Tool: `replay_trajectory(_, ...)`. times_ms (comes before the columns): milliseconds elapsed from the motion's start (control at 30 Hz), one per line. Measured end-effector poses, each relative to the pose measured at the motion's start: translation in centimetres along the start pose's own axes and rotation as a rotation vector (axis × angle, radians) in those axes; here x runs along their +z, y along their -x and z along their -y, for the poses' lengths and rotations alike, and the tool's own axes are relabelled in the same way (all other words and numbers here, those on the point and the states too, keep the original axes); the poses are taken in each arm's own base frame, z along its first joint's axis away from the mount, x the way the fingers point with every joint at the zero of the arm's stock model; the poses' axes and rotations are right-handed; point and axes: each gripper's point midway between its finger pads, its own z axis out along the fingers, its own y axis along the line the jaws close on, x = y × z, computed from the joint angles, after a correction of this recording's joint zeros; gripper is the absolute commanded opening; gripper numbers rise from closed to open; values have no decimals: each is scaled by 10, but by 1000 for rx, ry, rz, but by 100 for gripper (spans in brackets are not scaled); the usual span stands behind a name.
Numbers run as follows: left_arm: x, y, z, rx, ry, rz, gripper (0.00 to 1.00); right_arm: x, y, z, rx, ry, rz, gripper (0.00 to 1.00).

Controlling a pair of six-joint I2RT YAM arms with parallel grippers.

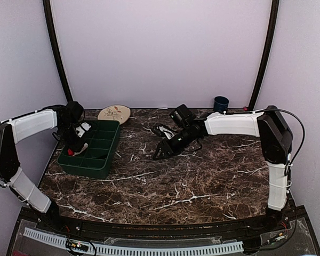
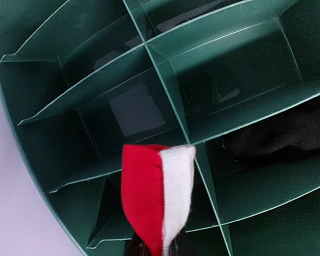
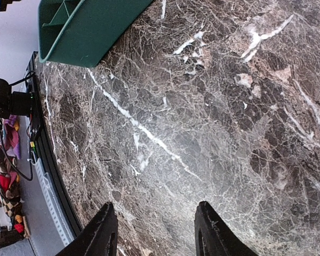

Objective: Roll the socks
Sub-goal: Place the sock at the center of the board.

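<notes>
The left tool is pinching the red sock by one end, white trim showing along its side, and is holding it over the near-left end of the green divided tray. The tray is sitting by the left edge of the tabletop. The black sock is lying in a compartment just beside. The right tool is hanging with its fingers spread over bare marble near the tabletop's middle, well apart from the tray
</notes>
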Motion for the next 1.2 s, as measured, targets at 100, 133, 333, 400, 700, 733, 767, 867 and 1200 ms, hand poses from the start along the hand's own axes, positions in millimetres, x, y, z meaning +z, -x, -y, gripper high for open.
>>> replay_trajectory(100, 2, -1, 1, 5, -2, -9, 0, 0, -2, 0, 0, -1, -7, 48)
replay_trajectory(133, 4, -1, 1, 7, -3, -14, 0, 0, -2, 0, 1, -2, -9, 48)
replay_trajectory(333, 16, -5, 3, 15, -14, -58, 0, 0, -3, 1, -6, -3, -13, 48)
replay_trajectory(400, 19, -6, 3, 17, -13, -71, 0, 0, -3, 1, -11, -3, -13, 48)
replay_trajectory(700, 29, -6, -2, 28, 1, -139, 0, 0, -3, 1, -19, -4, -13, 48)
replay_trajectory(733, 30, -7, -3, 28, 3, -147, 1, 0, -3, 1, -19, -4, -13, 48)
replay_trajectory(767, 32, -7, -4, 30, 6, -155, 1, 0, -3, 1, -19, -4, -13, 48)
replay_trajectory(867, 36, -8, -6, 38, 13, -175, 1, 0, -3, 1, -19, -4, -13, 48)
replay_trajectory(1200, 59, -15, -12, 51, 25, -235, 4, 8, -5, 7, -10, -9, -25, 48)
